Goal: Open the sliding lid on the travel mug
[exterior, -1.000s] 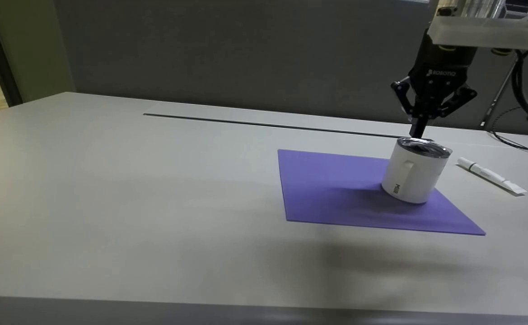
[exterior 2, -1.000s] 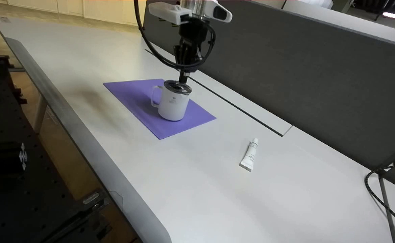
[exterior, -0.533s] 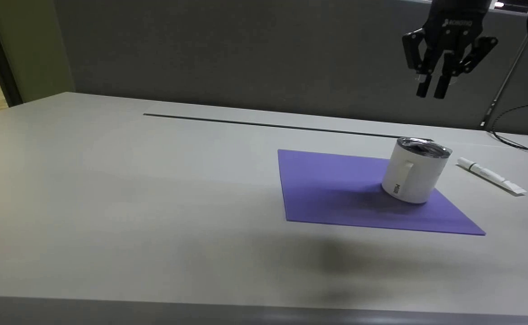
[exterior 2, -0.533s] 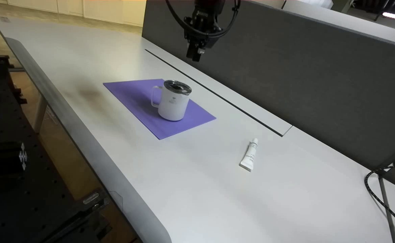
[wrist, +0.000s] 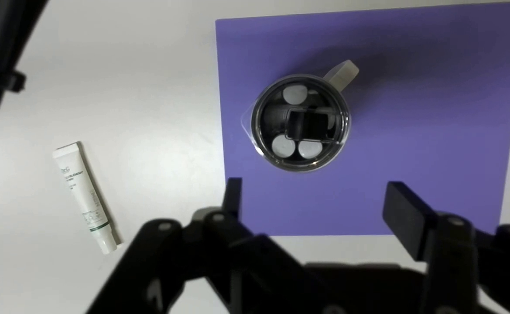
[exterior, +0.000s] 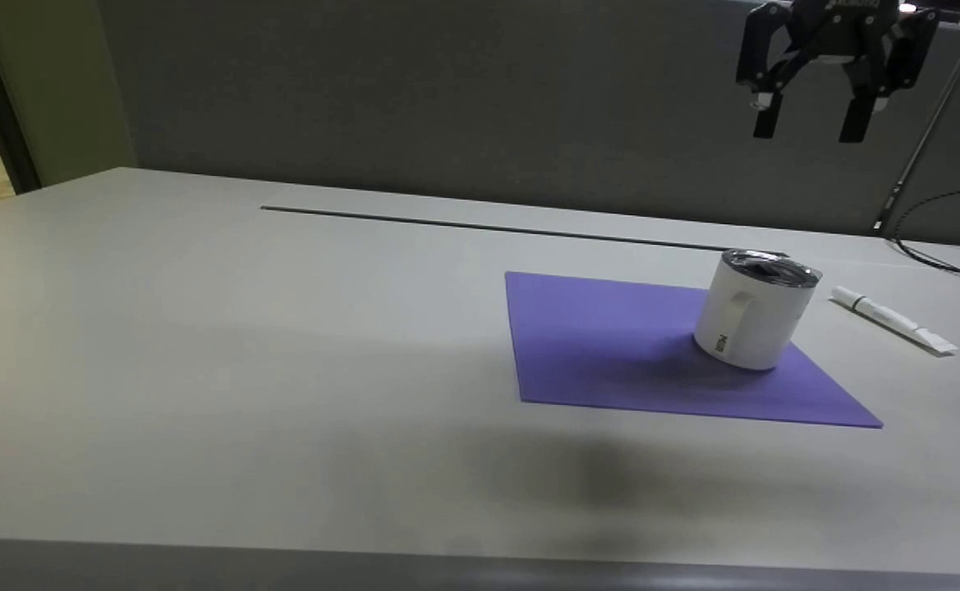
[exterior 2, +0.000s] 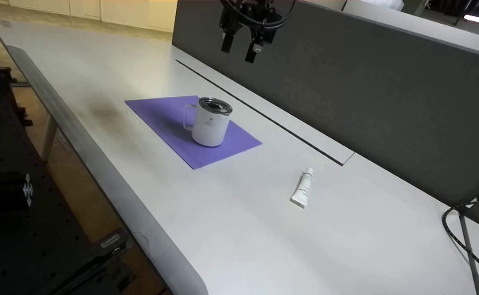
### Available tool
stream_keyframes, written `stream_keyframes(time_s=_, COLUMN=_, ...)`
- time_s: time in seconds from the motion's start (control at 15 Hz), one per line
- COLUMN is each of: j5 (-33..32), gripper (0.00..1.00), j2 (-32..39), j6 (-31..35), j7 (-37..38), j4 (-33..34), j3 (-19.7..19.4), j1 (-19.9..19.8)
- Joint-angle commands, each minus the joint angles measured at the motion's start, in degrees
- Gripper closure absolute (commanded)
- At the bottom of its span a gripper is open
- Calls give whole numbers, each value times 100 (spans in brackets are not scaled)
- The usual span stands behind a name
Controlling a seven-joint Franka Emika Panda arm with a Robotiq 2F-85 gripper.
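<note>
mug (exterior: 760, 318): white, with a handle (wrist: 343, 75), stands upright on purple mat (exterior: 586, 369) | lid (wrist: 300, 123): round, dark, glossy, sits on top | gripper (exterior: 810, 131): jaws wide, well above mug | table (exterior: 282, 369): pale; white tube (exterior 2: 303, 188) lies near mat | room: grey partition (exterior 2: 366, 82) borders table

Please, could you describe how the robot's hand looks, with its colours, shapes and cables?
The hand is black, with angular jointed linkages and small pale round fasteners. Its two fingertips are dark rectangular blocks. Pale lettering on it is cropped by the picture's edge. In an exterior view, a black cable loops across it.
</note>
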Motion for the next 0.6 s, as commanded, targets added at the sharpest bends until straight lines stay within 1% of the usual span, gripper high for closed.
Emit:
stream_keyframes(time_s=0.0, j5=-99, gripper=0, j2=-13, j6=-208, j7=-54, j4=117, j3=29, j1=-29)
stream_keyframes(time_s=0.33, j5=-128, gripper=0, j2=59, j6=-272, j7=-15, j4=179, j3=17, j1=-36)
stream_keyframes(time_s=0.4, j5=-146, gripper=0, j2=81, j6=-466, j7=-62, j4=223, j3=22, j1=-34)
stream_keyframes(time_s=0.47, j5=-78, gripper=1, j2=19, j6=-163, j7=-50, j4=32, j3=39, j1=-34)
stream_keyframes(time_s=0.53, j5=-92, gripper=0, j2=27, j6=-241, j7=-50, j4=46, j3=39, j1=-34)
